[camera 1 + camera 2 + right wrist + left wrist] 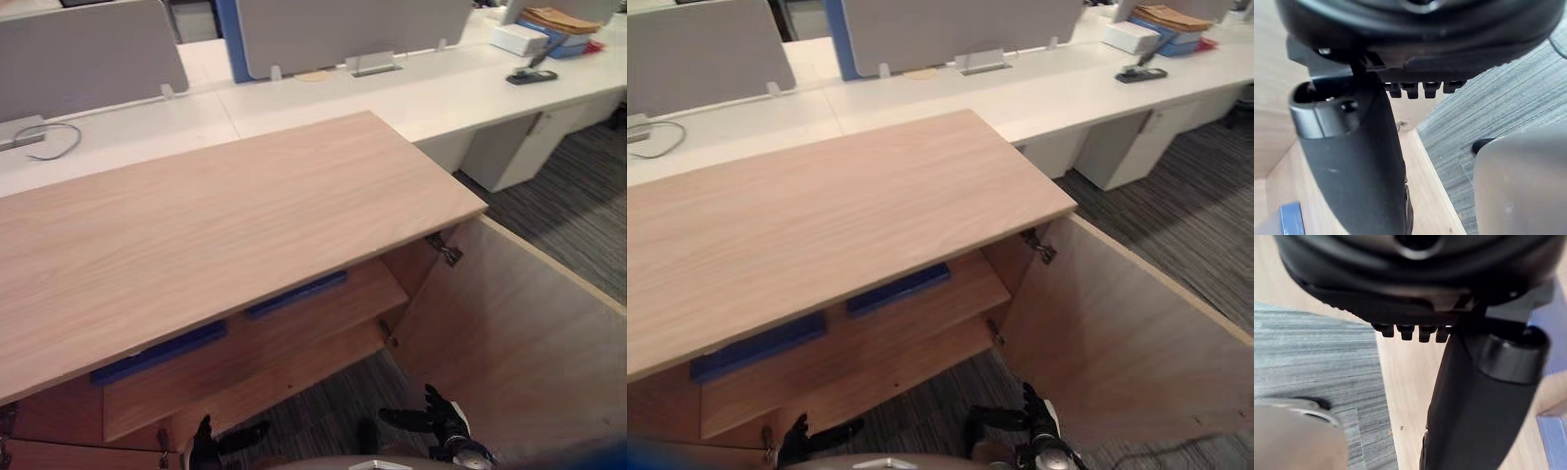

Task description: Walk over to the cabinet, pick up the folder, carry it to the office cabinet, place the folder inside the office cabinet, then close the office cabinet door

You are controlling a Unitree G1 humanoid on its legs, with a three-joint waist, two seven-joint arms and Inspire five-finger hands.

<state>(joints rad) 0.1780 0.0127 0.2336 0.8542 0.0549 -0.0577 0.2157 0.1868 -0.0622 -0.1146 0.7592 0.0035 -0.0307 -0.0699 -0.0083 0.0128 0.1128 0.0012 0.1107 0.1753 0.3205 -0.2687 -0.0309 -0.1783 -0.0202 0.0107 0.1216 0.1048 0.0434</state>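
The wooden office cabinet (216, 225) stands right in front of me, with its right door (519, 333) swung wide open. On the upper shelf (323, 318) inside lie two flat blue folders, one (294, 292) near the middle and one (162, 352) further left. Both hands hang low before the opening and hold nothing. My left hand (206, 443) is below the shelf's left part, fingers relaxed. My right hand (443, 419) is beside the open door, its thumb stretched toward the cabinet. A blue folder edge (1290, 220) shows past the right thumb (1356, 171).
White desks (441, 88) with grey divider screens (343, 29) run behind the cabinet. A white box (517, 39), papers and a black desk tool (532, 74) sit at the far right. Grey carpet (578, 206) lies to the right of the door.
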